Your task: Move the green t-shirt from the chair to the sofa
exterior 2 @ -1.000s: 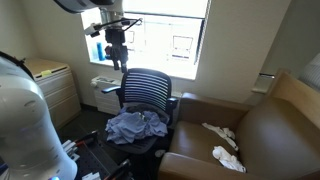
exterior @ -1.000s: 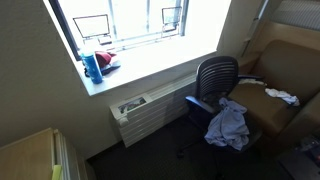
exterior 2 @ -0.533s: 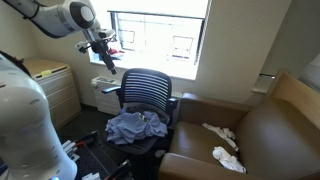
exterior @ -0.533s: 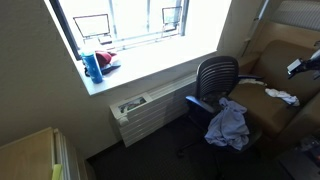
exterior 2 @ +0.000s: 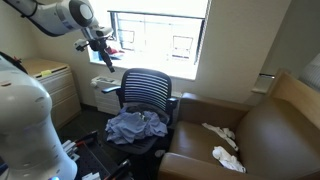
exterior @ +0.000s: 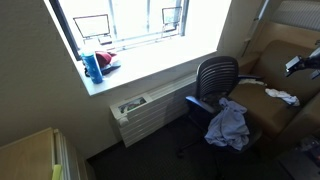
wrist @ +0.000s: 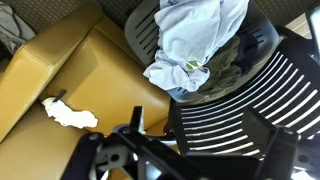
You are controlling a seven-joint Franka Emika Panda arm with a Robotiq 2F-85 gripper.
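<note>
The jaws cannot be read: in the wrist view the gripper is only a dark blur along the bottom edge, and in an exterior view the gripper [exterior 2: 105, 60] is too small, high in the upper left of the frame by the window, to show whether the fingers stand apart or together. It holds nothing and touches nothing that I can see, and it hangs well apart from the chair.

The t-shirt [exterior 2: 135, 126] lies in a crumpled heap on the seat of the chair [exterior 2: 148, 90], left of centre in that frame; in the wrist view the t-shirt [wrist: 198, 38] sits at the top centre. It looks pale grey-blue rather than green, with a darker olive patch [wrist: 232, 58] showing under its edge. Whether that patch is part of the same garment I cannot tell.

The cloth is probably light, soft and limp, so it will likely sag and trail from any single hold. A raised fold near the top of the heap looks the best place to pinch, deep enough to catch several layers, and clear of the chair's armrests.

The sofa [exterior 2: 262, 128] stands just beside the chair, at the right of the frame, with white rags [exterior 2: 224, 146] on its seat.
</note>
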